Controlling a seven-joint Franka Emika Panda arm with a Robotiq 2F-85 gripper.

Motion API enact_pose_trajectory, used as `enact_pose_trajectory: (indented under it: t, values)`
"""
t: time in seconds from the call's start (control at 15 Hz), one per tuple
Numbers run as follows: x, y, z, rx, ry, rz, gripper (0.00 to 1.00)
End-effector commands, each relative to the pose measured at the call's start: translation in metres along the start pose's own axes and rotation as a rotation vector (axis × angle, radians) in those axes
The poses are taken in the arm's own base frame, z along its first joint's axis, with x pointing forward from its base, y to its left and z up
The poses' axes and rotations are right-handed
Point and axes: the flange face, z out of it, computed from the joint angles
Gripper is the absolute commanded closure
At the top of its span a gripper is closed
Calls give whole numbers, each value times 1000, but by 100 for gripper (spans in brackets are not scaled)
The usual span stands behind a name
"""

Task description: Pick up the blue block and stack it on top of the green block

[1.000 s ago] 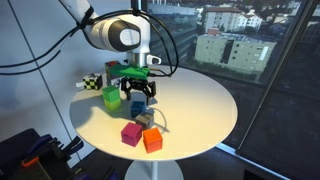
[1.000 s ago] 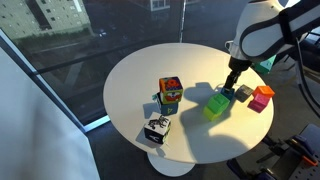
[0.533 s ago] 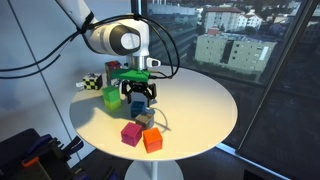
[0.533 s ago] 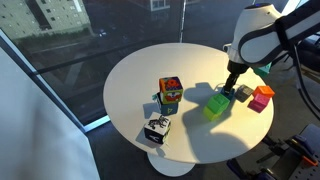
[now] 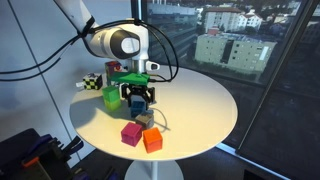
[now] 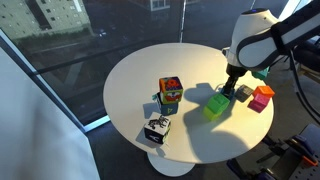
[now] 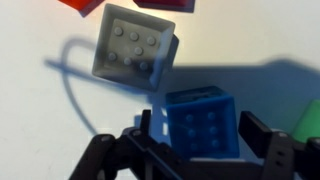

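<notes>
The blue block (image 7: 205, 120) lies studs-up on the white table, between my gripper's (image 7: 200, 138) two dark fingers in the wrist view. A small gap shows on each side of it, so the jaws are open around it. The green block (image 5: 111, 97) stands on the table just beside the gripper (image 5: 138, 97). It also shows in an exterior view (image 6: 216, 106) next to the gripper (image 6: 229, 93), and as a green sliver at the wrist view's right edge (image 7: 310, 125). In one exterior view the fingers mostly hide the blue block.
A grey cube (image 7: 135, 50) (image 5: 146, 118) sits close to the blue block. Magenta (image 5: 131, 133) and orange (image 5: 152, 140) cubes lie nearer the table edge. A checkered cube (image 6: 156, 128) and a multicoloured box (image 6: 170, 94) stand farther off on the round table (image 6: 130, 80).
The arm has shifted very slightly. The jaws stay open around the blue block, and no block has moved.
</notes>
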Motion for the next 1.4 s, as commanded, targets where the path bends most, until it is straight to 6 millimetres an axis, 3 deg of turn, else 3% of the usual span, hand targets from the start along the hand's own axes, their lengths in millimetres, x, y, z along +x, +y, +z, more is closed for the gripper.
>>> enact_pose_trajectory:
  t: [0.0,0.2,0.8,1.33]
  values:
    - [4,0,0,-22,8,27,44]
    - [6,1,-10,-24,24,66,66]
    - [6,-7,-58,-66,54,182,68]
    - [-1,-25,-101,-52,13,233,68]
